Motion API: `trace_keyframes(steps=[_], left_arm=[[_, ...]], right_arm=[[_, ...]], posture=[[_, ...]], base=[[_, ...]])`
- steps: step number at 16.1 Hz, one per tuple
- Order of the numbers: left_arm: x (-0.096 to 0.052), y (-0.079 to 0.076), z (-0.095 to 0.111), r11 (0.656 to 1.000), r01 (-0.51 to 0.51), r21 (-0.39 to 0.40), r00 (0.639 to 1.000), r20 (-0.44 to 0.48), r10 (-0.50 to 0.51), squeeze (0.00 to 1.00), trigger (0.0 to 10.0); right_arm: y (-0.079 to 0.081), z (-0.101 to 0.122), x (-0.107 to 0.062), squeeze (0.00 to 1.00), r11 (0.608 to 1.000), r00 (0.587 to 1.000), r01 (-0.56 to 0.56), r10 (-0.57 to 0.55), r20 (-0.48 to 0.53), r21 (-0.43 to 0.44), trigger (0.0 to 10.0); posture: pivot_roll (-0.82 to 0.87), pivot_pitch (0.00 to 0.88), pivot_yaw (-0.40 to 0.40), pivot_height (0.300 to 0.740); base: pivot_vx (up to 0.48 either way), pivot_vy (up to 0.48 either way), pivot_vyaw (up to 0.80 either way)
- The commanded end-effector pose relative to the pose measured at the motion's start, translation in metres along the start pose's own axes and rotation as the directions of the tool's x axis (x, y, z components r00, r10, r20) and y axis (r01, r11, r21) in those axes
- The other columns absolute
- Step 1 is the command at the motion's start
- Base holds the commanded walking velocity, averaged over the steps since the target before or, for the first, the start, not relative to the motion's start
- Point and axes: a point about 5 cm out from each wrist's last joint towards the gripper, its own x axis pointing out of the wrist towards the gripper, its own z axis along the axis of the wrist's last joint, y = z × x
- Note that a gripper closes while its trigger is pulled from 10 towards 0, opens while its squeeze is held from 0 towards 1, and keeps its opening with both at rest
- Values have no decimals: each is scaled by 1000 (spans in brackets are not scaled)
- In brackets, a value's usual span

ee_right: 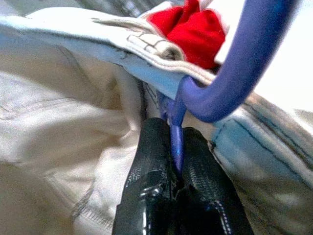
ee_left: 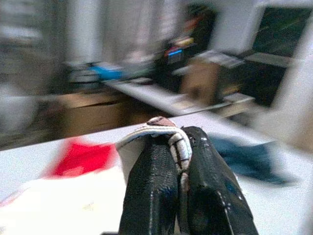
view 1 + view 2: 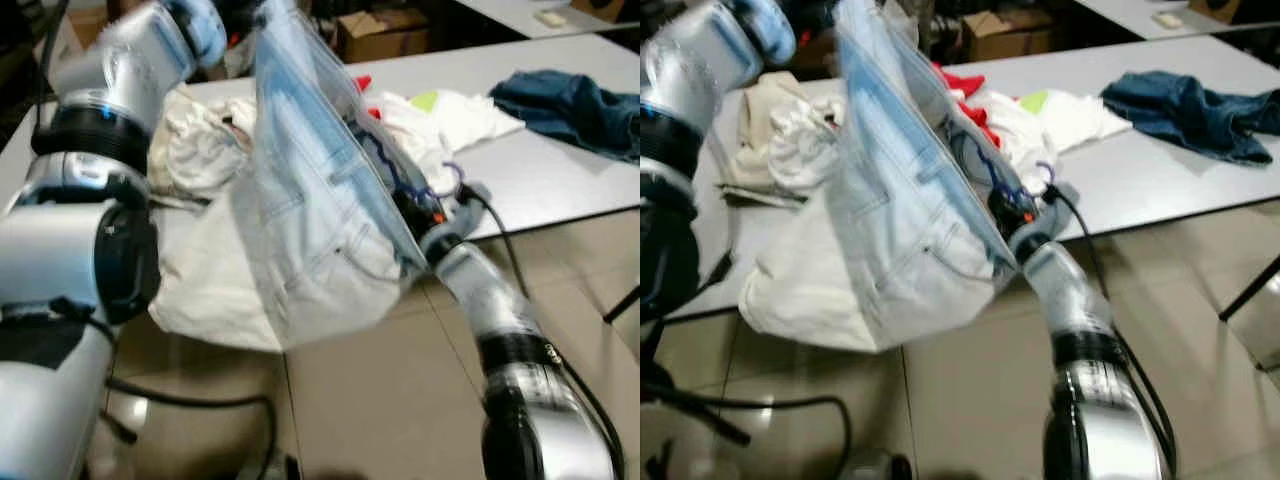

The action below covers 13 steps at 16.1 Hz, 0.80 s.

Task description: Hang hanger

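Pale jeans [image 3: 310, 220] hang in the air at the near edge of the table [image 3: 560, 170], held up by the left gripper, with a purple hanger [image 1: 234, 63] partly inside the waist. The right gripper [image 1: 177, 166] has its jaws pinching the hanger's thin stem; the left gripper [image 2: 181, 161], raised far left, has its jaws pressed together on the waistband hem. Denim looks limp, fairly heavy and likely to swing. The hanger looks stiff and smooth, so it is best carried by its stem or hook.
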Motion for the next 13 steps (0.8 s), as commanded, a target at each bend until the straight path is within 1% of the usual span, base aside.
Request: trace_keyframes(steps=[1,2,3,4,5,6,7,8,9,11,12,13], left_arm=[[-15,25,10,984,-140,109,990,41,136,0,0],[-23,39,-10,965,-202,168,977,-28,209,0,0],[-33,51,-34,942,-246,228,956,-104,274,0,0],[-35,54,-40,935,-254,248,949,-122,290,0,0],[-46,64,-64,914,-275,299,919,-197,341,0,0],[-51,67,-75,907,-276,318,904,-235,357,0,0],[-61,73,-96,892,-278,355,872,-297,390,0,0],[-70,75,-116,884,-261,387,842,-357,405,0,0],[-73,76,-124,885,-253,391,831,-381,406,0,0],[-90,72,-167,903,-182,390,779,-502,375,0,0],[-98,69,-184,914,-156,375,763,-542,352,0,0],[-104,64,-200,937,-145,318,760,-570,311,0,0]], right_arm=[[10,9,-15,0,999,999,-37,37,-15,19,10000],[26,18,-31,0,995,995,-96,96,0,26,10000],[41,28,-46,0,990,990,-142,141,15,26,10000],[44,31,-50,0,989,989,-148,148,16,21,10000],[57,43,-61,0,983,982,-185,185,35,12,10000],[63,48,-65,0,980,979,-201,200,43,4,10000],[78,57,-73,0,973,971,-231,231,53,-18,10000],[89,66,-77,0,965,963,-260,261,67,-30,10000],[94,70,-79,0,961,959,-274,275,72,-34,10000],[118,90,-81,0,943,935,-332,334,117,-33,10000],[127,97,-81,0,937,928,-348,349,128,-28,10000],[131,102,-80,0,934,924,-357,356,137,-20,10000]], posture=[[-91,0,113,740],[-96,0,112,740],[-107,0,110,740],[-112,0,109,740],[-128,0,110,740],[-131,0,110,740],[-145,0,111,740],[-157,0,109,740],[-157,0,109,740],[-175,0,97,740],[-180,0,91,740],[-183,0,80,740]], base=[[0,0,0],[0,0,0],[0,0,0],[0,0,0],[0,0,0],[0,0,0],[0,0,0],[0,0,0],[0,0,0],[0,0,0],[0,0,0],[0,0,0]])
